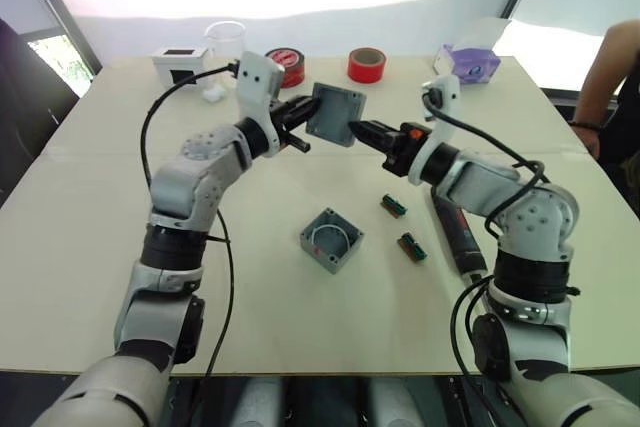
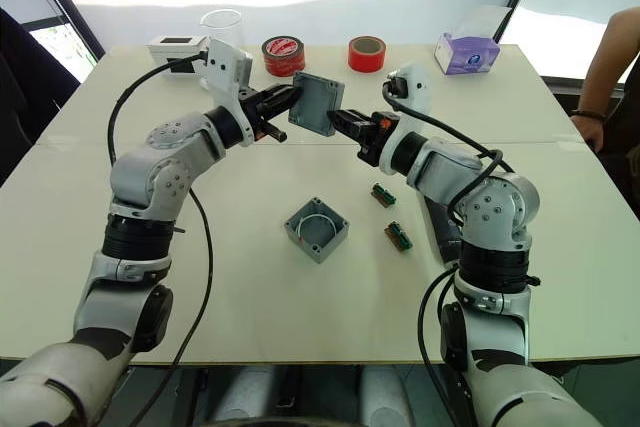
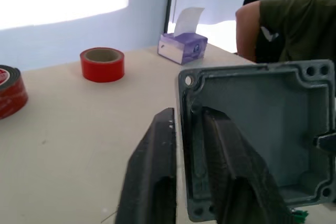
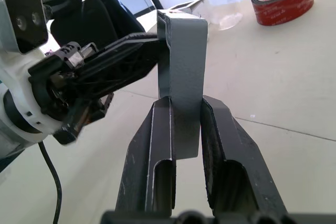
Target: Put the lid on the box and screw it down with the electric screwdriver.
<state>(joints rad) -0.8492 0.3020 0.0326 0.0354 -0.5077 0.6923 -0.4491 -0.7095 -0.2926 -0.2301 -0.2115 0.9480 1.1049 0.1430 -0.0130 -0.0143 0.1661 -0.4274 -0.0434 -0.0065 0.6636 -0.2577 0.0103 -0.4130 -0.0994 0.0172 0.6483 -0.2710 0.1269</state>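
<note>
A pale counter (image 1: 120,277) carried the work, with a person's arm (image 1: 608,77) at its far right edge. Above its middle, both arms held the grey lid (image 1: 335,114) in the air, tilted on edge: the left claw (image 1: 308,119) pinched one rim between its black fingers, and the right claw (image 1: 358,131) was clamped on the opposite rim. Below them the open grey box (image 1: 331,240) sat on the counter, hollow side up. The black electric screwdriver (image 1: 457,234) lay to the right of the box, under the right arm, with two small green bit holders (image 1: 394,206) between them. Two red tape rolls (image 1: 367,64) stood along the far side.
</note>
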